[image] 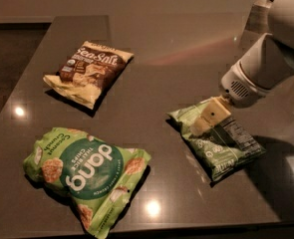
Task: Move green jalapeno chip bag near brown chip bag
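On the right of the tabletop (161, 49), our claw (206, 121) sits low over the upper left end of the green jalapeno chip bag (228, 151). The bag lies flat, well apart from the brown chip bag (89, 71) at the far left. Whether the claw is released or clenched we cannot tell. We judge the grasp is the step in hand. We should pinch a crinkled fold firmly, lift clear and carry it left, passing behind the large dang bag (86, 171).

Position: you see the tool (207, 123) over the green jalapeno chip bag (225, 151).
Separation: brown chip bag (89, 72) well apart, far left on table (156, 59).
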